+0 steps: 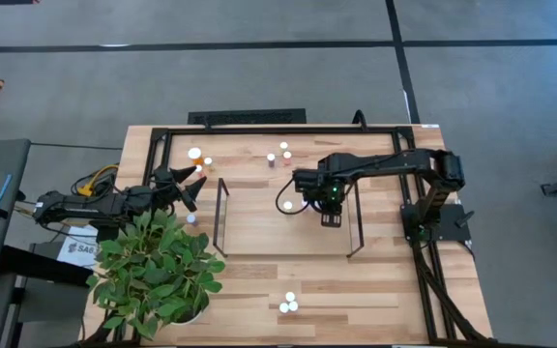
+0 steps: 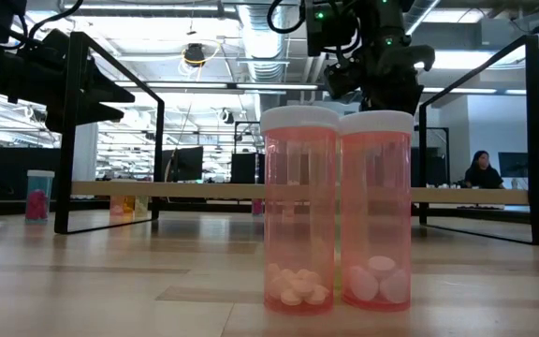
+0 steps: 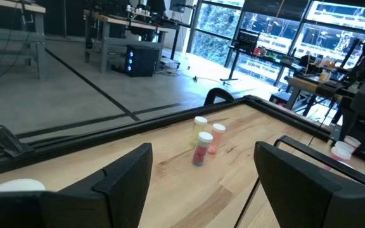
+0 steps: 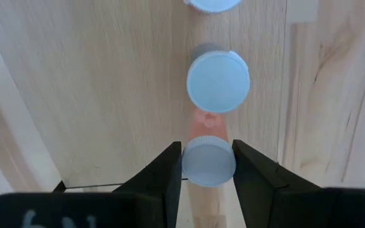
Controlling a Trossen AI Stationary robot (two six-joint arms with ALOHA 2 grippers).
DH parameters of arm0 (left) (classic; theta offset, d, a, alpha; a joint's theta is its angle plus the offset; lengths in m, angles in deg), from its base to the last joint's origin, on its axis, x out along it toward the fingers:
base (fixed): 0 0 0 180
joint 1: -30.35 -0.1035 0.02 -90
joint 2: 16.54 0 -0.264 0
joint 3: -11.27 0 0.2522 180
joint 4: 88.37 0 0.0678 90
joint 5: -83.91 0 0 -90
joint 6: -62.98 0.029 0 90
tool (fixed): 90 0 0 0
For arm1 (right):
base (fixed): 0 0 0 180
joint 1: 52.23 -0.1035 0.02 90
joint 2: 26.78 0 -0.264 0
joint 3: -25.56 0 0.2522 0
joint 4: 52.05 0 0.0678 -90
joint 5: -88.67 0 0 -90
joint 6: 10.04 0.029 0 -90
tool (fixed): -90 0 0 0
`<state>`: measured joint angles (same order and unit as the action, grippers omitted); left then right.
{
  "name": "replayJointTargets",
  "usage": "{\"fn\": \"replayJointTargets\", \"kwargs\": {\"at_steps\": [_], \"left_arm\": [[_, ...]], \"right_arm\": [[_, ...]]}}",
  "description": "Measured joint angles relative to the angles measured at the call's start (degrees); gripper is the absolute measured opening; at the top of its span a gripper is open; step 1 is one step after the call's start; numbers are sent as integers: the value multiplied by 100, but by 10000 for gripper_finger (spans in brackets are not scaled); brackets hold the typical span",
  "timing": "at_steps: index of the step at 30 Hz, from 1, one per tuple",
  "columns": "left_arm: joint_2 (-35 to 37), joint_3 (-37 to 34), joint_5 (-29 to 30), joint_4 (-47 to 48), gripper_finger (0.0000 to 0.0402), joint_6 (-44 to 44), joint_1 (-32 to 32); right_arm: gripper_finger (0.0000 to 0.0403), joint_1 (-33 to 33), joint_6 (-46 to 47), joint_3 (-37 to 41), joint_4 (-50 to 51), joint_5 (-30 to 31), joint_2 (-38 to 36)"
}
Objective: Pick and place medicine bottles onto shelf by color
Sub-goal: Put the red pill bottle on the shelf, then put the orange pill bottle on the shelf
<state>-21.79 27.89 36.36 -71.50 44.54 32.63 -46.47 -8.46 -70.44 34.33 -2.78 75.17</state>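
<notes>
Right wrist view: the right end effector (image 4: 208, 166) is clenched on a white-capped orange pill bottle (image 4: 208, 161), standing upright on the light-wood shelf (image 4: 106, 95); the left end effector (image 1: 190, 184) waits released.

Three bottles (image 1: 288, 304) stand before the shelf (image 1: 259, 217) (plant (image 1: 158, 271) left).

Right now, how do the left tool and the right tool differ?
The left tool is open and empty; the right tool is shut on a white-capped bottle. The left tool sits by the table's left edge; the right tool is over the shelf. Both have dark fingers.
</notes>
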Motion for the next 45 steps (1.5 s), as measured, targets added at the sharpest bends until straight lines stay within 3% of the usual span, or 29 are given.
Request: {"fn": "replayJointTargets", "kwargs": {"at_steps": [28,45], "left_arm": [[0,0,0,1,265,0,-1],[0,1,0,0,265,0,-2]], "right_arm": [[191,-15,-14,0,-79,-149,2],[227,-15,156,-265,409,-19,9]]}}
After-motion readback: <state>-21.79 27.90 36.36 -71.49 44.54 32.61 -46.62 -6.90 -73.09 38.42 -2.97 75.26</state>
